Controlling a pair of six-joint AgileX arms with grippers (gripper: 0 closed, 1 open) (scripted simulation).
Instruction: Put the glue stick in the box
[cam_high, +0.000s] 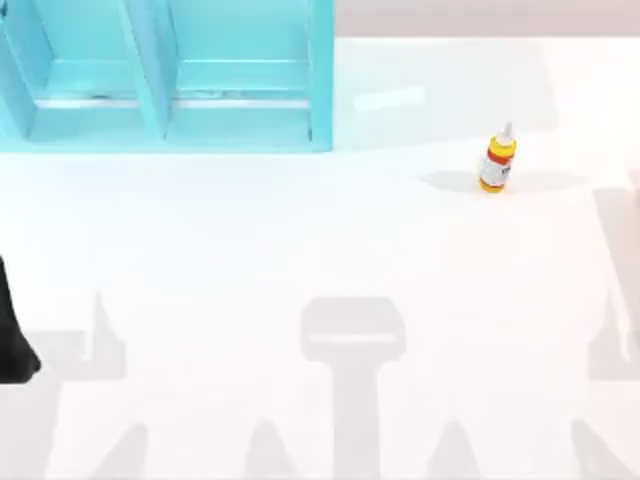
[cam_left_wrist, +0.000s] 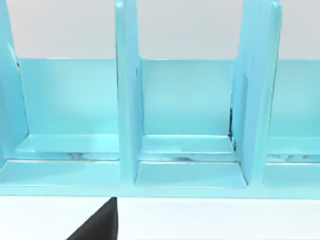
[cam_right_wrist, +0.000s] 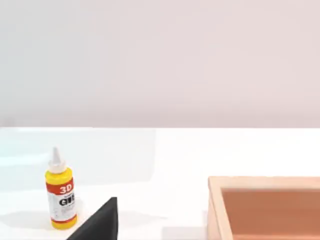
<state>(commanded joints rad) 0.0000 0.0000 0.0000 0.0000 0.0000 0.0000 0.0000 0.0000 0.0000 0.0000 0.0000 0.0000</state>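
The glue stick (cam_high: 497, 160) is a small yellow bottle with a white pointed cap and a white-and-red label, standing upright on the white table at the back right. In the right wrist view the glue stick (cam_right_wrist: 61, 192) stands some way ahead of the camera. The box (cam_right_wrist: 216, 210), an open box with tan walls, sits beside it with a bare gap of table between them. A black piece of my right gripper (cam_right_wrist: 100, 224) shows at the frame's lower edge, short of the bottle. My left arm (cam_high: 12, 345) is parked at the table's left edge.
A light blue shelf unit (cam_high: 320, 90) with upright dividers stands at the table's back left. The left wrist view looks straight into the blue shelf's compartments (cam_left_wrist: 127, 100). Broad white tabletop lies between the shelf, the bottle and the front edge.
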